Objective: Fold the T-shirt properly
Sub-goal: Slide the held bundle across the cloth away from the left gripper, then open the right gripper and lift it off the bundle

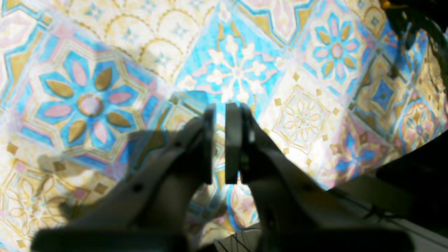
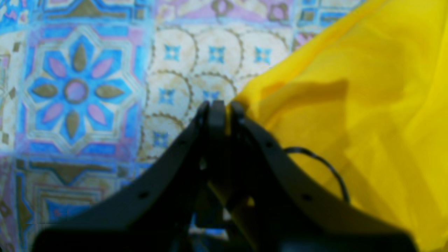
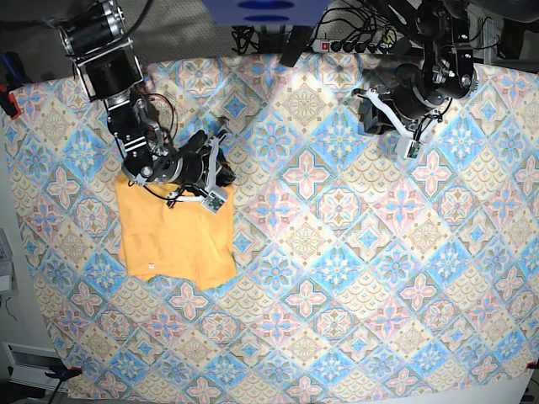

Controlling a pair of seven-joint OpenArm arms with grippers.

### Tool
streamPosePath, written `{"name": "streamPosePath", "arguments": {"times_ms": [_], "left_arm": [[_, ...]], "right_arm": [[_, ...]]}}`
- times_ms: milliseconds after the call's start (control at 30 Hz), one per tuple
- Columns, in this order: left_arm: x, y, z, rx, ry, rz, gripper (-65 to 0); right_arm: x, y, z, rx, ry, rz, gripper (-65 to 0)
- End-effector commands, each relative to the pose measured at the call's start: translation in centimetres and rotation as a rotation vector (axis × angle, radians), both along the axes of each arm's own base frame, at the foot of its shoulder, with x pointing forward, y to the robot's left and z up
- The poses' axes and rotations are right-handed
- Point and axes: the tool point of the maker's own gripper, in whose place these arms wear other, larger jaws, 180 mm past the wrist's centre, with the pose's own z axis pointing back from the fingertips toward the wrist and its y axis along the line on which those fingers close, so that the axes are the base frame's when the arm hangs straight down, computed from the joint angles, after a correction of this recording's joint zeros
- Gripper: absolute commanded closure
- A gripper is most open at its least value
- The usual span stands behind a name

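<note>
From my station I saw the T-shirt [image 3: 175,240] lying as a folded, roughly rectangular yellow-orange pad on the patterned tablecloth [image 3: 337,278], toward the left of the base view; its lower edge sagged a little unevenly, and a small white label showed near its lower left corner; its top edge ran under the right arm. The right gripper [image 3: 217,199] reached out low over that top edge, its body stretched sideways from the base at the upper left, tips at the shirt's upper right corner; in the right wrist view I found the jaws of the right gripper pressed together with a sliver of yellow cloth pinched between them, the rest of the fabric spreading away to one side. The left gripper [image 1: 224,140] hung well apart from the shirt, over bare tablecloth near the top right of the base view; its jaws stood nearly together with a thin gap, holding nothing that I could see.
</note>
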Motion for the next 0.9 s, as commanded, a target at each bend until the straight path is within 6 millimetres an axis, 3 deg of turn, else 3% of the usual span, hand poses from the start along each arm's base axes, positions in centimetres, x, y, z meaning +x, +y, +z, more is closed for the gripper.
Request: {"name": "streamPosePath", "arguments": {"times_ms": [0,233,467,733,867], "left_arm": [[0.5,0.0,0.7,-0.006,-0.031,-0.004,-4.0],[0.5,0.0,0.7,-0.009,-0.032,-0.004,-4.0],[0.3,0.1,0.7,-0.01,-0.029,0.002,-3.8],[-0.9,0.2,0.3,-0.01,-0.005,0.005,-3.6],[-1.8,0.2,0.0,-0.009,0.017,0.004,-3.6]], "right_arm": [[0.1,-3.2,-0.9,-0.131,0.019,-0.015,-3.5],[0.3,-3.4,-0.5,-0.134,0.006,-0.013,-3.5],[-0.3,-0.3,3.1,-0.068,-0.105,0.042,-3.6],[-2.3,-3.5,4.7,-0.043,-0.132,-0.101,-3.6],[-4.5,-5.7,4.5,-0.055,-0.115,-0.167,-3.6]]}}
